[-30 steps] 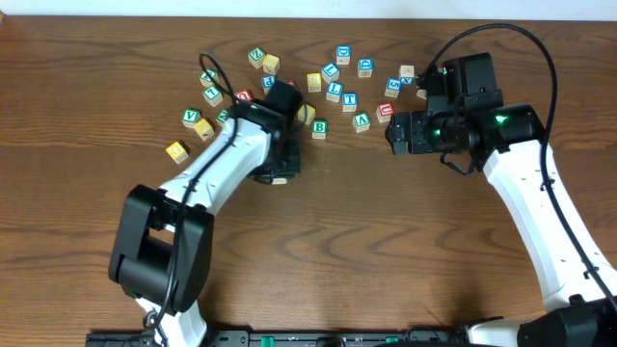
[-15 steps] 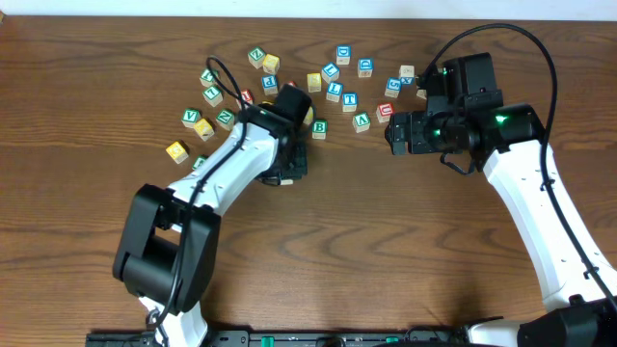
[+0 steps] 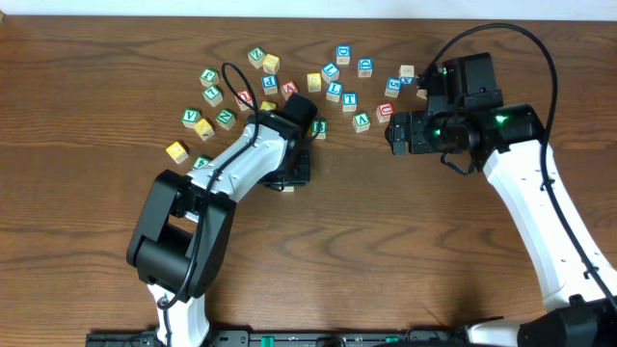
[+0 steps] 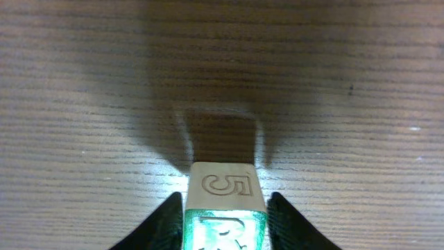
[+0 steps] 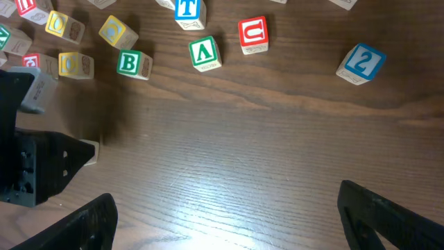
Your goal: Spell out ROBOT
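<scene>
Placement step, first letter. Left gripper (image 4: 225,201) is low over bare counter (image 3: 434,251), below the scattered pile. R cube (image 4: 225,186) sits between its fingers: a 5 on the upper face, green print on the camera-side face, cropped, so the letter is read from the task, not fully seen. The cube looks to rest on the wood, with its shadow right ahead of it. Both fingers run alongside its sides; I cannot tell whether they pinch it or stand just off it.

The pile lies just beyond the gripper. In the right wrist view, yellow O cube (image 5: 71,64) is nearest the left arm and a second yellow cube (image 5: 114,32) is near it. Next comes green B cube (image 5: 130,63), then blue T cube (image 5: 189,10) at the top edge. Red U cube (image 5: 252,33) is not needed.

Right gripper (image 5: 229,222) hovers at the right of the pile with its fingers spread wide and nothing between them.

Judgement: R is being set as the start of the word, and no row has formed yet. Next move calls for the left fingers to clear the R without nudging it, then fetch a yellow O and set it just right of the R. B, the other O and T follow in line, upright, letters facing one way. Room to the right of the R looks ample.
</scene>
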Controlling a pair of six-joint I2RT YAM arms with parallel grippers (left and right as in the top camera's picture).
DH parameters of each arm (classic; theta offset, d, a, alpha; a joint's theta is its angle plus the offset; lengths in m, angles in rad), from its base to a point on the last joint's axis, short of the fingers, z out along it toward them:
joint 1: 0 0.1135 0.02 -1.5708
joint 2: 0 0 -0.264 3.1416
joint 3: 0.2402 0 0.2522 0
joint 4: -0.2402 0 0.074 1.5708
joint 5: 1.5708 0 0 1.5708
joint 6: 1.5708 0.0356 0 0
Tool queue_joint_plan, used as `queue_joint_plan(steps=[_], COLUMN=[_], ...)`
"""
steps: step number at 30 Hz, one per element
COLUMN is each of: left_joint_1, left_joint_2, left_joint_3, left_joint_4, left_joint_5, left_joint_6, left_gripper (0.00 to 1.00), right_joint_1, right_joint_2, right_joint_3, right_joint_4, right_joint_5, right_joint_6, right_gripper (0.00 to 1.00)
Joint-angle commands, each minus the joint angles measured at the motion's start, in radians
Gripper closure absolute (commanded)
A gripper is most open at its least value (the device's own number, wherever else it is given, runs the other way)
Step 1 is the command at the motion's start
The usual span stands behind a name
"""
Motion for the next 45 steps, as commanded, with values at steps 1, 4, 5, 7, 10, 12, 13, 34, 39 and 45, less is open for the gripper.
queue_joint_plan(steps=[1, 4, 5, 7, 10, 12, 13, 34, 39, 45], left_joint_1=[0.001, 0.001, 0.001, 0.001, 0.005, 0.015, 0.022, 0.308, 0.401, 0.424], left_joint_2=[0.013, 0.013, 0.013, 0.012, -0.010, -0.040, -0.061, -0.465, -0.465, -0.465], left_joint_3=[-0.008, -0.008, -0.008, -0.008, -0.007, -0.007, -0.007, -0.004, -0.004, -0.004], left_joint_4=[-0.003, -0.003, -0.004, -0.004, -0.008, -0.008, -0.008, -0.020, -0.023, -0.023], left_joint_5=[-0.011, -0.011, -0.011, -0.011, -0.012, -0.013, -0.013, -0.013, -0.013, -0.013], left_joint_6=[0.010, 0.010, 0.010, 0.011, 0.018, 0.018, 0.019, 0.179, 0.179, 0.179], left_gripper=[0.58, 0.58, 0.58, 0.57, 0.57, 0.53, 0.52, 0.39, 0.39, 0.39], right_joint_1=[0.003, 0.003, 0.003, 0.003, 0.003, 0.003, 0.003, 0.020, 0.069, 0.126], right_joint_2=[0.006, 0.006, 0.006, 0.006, 0.006, 0.006, 0.006, 0.012, 0.125, 0.378], right_joint_3=[0.019, 0.019, 0.019, 0.019, 0.019, 0.019, 0.019, 0.038, 0.216, 0.523], right_joint_4=[-0.001, -0.002, -0.002, -0.002, -0.001, 0.000, 0.000, 0.139, 0.078, -0.023], right_joint_5=[0.008, 0.008, 0.008, 0.008, 0.008, 0.008, 0.008, -0.085, -0.018, 0.000], right_joint_6=[0.014, 0.014, 0.014, 0.014, 0.014, 0.014, 0.014, 0.151, 0.157, 0.171], right_gripper=[0.04, 0.04, 0.04, 0.04, 0.04, 0.04, 0.04, 0.08, 0.13, 0.19])
